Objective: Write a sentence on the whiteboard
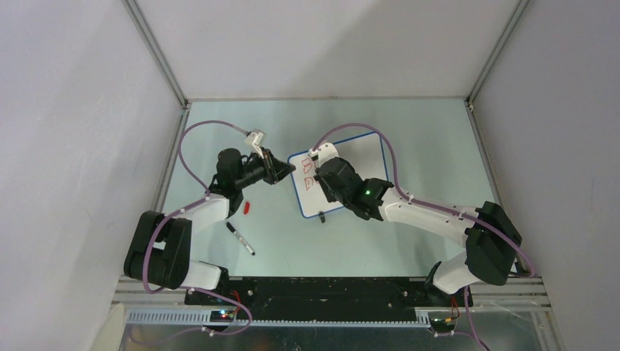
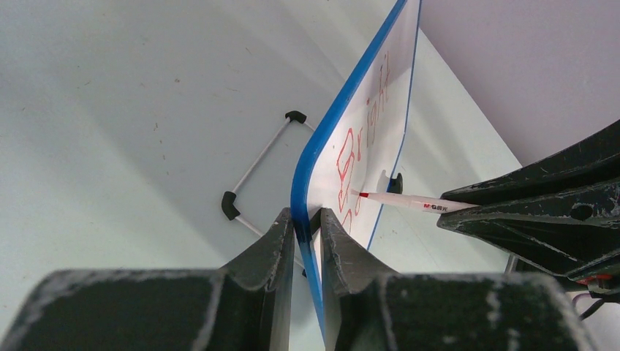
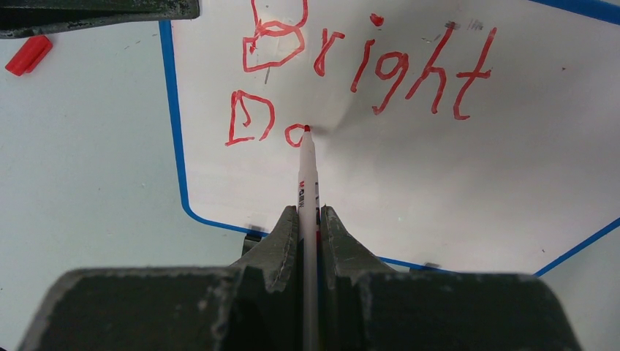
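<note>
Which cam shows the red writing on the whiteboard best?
Right wrist: the red writing faces the lens, "Bright" legible above a started second line. Left wrist sees it steeply skewed; top external shows only tiny red marks.

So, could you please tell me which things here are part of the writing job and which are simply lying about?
In use: whiteboard, clamped by left gripper; red marker in right gripper; sentence, partly written.
Lying about: red cap; black pen.

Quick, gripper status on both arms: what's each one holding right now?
Left gripper: closed on the rim of the whiteboard.
Right gripper: closed on the red marker, its tip on the board.
</note>
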Action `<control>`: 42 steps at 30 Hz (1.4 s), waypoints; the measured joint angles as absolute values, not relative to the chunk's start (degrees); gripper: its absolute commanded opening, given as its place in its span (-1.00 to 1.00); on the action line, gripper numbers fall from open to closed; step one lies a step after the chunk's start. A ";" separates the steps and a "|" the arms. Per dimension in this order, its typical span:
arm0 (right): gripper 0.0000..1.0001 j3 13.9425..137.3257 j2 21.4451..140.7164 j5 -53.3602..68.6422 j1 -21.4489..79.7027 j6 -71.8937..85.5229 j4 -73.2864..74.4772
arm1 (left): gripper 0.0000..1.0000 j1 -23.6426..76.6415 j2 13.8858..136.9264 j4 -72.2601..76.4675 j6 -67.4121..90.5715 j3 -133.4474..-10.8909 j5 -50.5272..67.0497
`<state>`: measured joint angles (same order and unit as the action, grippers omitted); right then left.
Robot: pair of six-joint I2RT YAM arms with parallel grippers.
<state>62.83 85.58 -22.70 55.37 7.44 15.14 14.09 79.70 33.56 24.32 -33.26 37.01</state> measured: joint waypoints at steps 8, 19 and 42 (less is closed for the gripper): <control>-1.00 63.13 85.71 -22.65 55.37 7.49 16.03 | -0.60 14.09 79.70 33.54 24.32 -33.26 36.99; -1.00 63.13 85.71 -22.65 55.40 7.86 16.25 | -0.60 14.11 79.59 33.36 23.90 -33.26 36.99; -1.00 62.65 85.67 -22.70 55.77 7.90 17.74 | -0.61 14.13 79.46 33.23 23.90 -33.26 36.64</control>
<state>62.65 85.67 -22.70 55.77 7.90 17.74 14.13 79.46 33.23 23.90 -33.26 36.64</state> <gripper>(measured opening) 0.136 0.200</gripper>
